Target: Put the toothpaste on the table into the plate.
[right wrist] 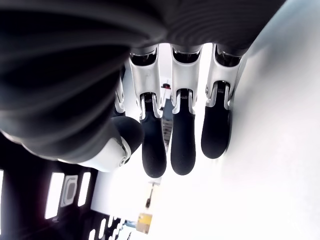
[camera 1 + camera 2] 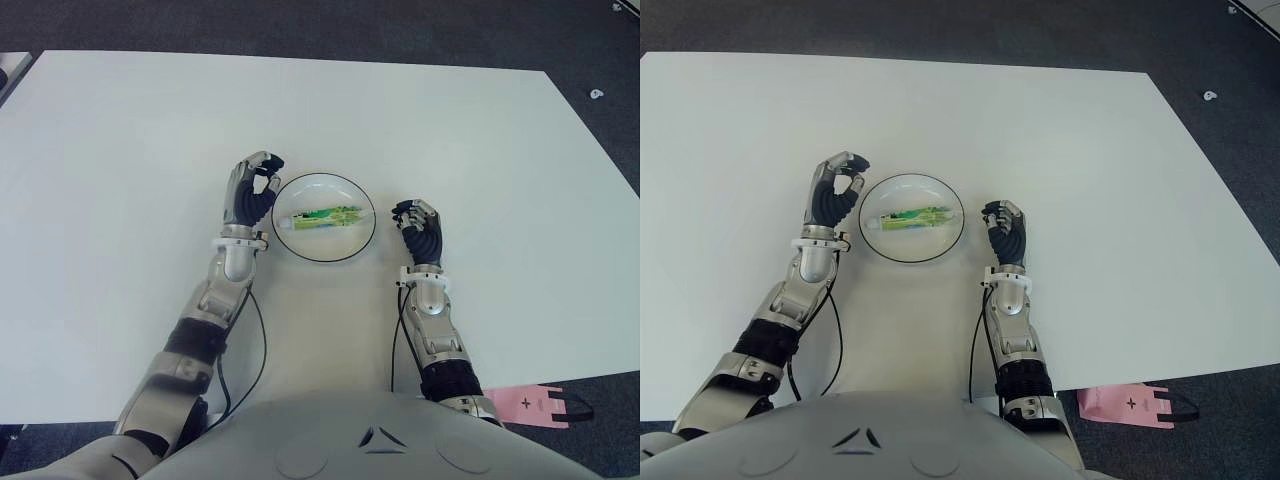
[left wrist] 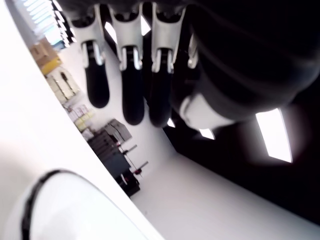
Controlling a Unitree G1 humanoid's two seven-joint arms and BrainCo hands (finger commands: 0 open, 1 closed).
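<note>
A green and white toothpaste tube (image 2: 325,216) lies flat inside the white, dark-rimmed plate (image 2: 325,243) at the middle of the table. My left hand (image 2: 252,190) hovers just left of the plate, its fingers (image 3: 130,75) loosely curved and holding nothing. The plate's rim (image 3: 30,200) shows below them in the left wrist view. My right hand (image 2: 420,228) shows to the right of the plate, apart from it. Its fingers (image 1: 182,135) are relaxed, with nothing between them.
The white table (image 2: 130,150) spreads wide on all sides of the plate. A pink bag (image 2: 535,405) lies on the dark floor past the table's near right corner. Cables run along both forearms.
</note>
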